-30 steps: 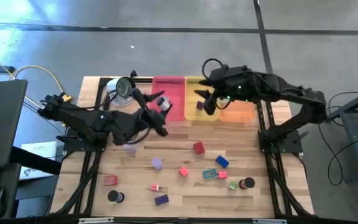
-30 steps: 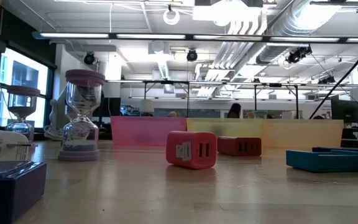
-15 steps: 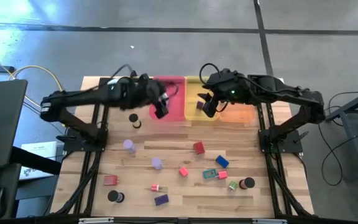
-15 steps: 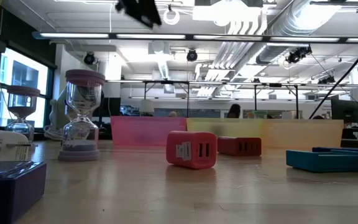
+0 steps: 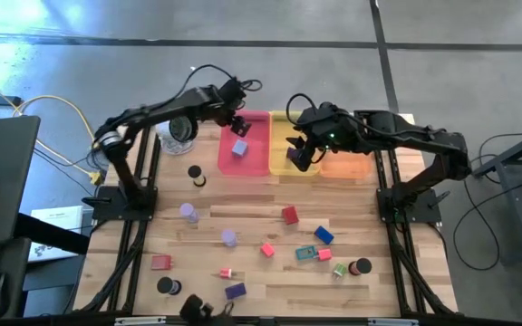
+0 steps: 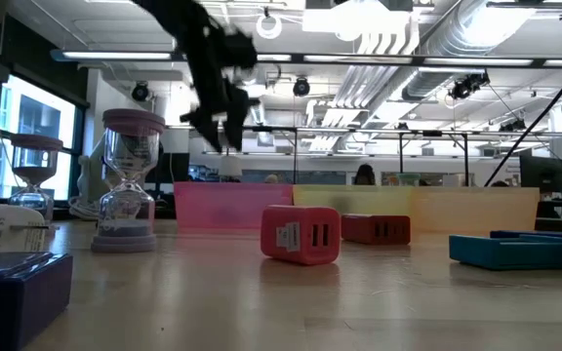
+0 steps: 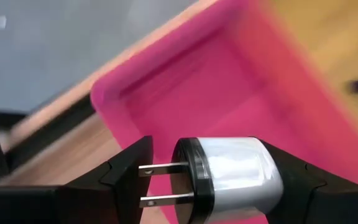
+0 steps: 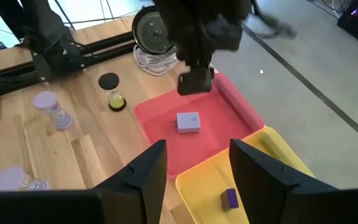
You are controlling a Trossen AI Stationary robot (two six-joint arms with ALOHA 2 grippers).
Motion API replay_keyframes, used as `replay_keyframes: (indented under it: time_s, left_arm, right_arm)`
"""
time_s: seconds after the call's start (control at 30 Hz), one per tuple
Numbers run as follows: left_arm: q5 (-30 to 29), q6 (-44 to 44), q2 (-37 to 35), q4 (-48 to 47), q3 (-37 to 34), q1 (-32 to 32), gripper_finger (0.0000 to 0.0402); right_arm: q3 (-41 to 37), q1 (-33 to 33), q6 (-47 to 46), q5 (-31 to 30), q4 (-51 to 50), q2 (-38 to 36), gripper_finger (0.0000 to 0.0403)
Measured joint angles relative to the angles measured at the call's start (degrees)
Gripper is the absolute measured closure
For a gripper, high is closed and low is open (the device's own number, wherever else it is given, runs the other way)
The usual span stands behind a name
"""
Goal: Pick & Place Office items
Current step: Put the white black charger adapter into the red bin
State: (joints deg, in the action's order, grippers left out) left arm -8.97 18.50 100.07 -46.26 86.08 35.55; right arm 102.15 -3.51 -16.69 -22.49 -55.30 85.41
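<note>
The step in hand looks like the drop into the pink tray. To do it well, let go low and square over the tray floor, then lift straight up so nothing catches the prongs. The lavender plug adapter shows against the tray's near half in the high view, with the left claw just behind and above it. The left wrist view frames it right at the claw, so whether it is pinched or freed I cannot tell. The right claw hovers spread and empty over the yellow tray.
</note>
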Motion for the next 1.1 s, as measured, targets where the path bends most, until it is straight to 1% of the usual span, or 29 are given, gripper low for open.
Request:
replay_keyframes:
  time_s: [0.13,0.27,0.47,0.67,0.87,0.97,1.1]
  left_arm:
    - [0.8,2.4,5.2,-0.1,0.0,2.0,0.0168]
    - [1.5,2.3,7.5,0.2,0.0,2.8,0.0168]
    - [1.4,2.9,8.5,2.2,0.0,3.7,0.0167]
    - [1.4,5.4,9.3,3.3,0.0,3.7,0.0167]
    - [2.4,5.5,9.5,3.6,0.0,3.7,0.0167]
    - [4.5,5.6,9.5,3.2,0.0,3.8,0.0167]
    - [4.3,5.6,9.5,3.3,0.0,3.7,0.0167]
  right_arm:
    - [0.0,0.0,-0.4,-0.1,-0.6,0.3,0.0241]
    - [0.0,0.0,-0.7,-0.1,-1.4,0.5,0.0241]
    - [0.0,0.0,-0.7,-0.6,-1.3,0.4,0.0241]
    - [0.0,0.0,-0.1,-2.1,-1.3,0.4,0.0241]
    - [0.0,0.0,0.0,-2.8,-1.3,0.4,0.0241]
    - [0.0,0.0,0.0,-2.9,-1.3,0.4,0.0241]
    - [0.0,0.0,0.0,-2.9,-1.4,0.4,0.0241]
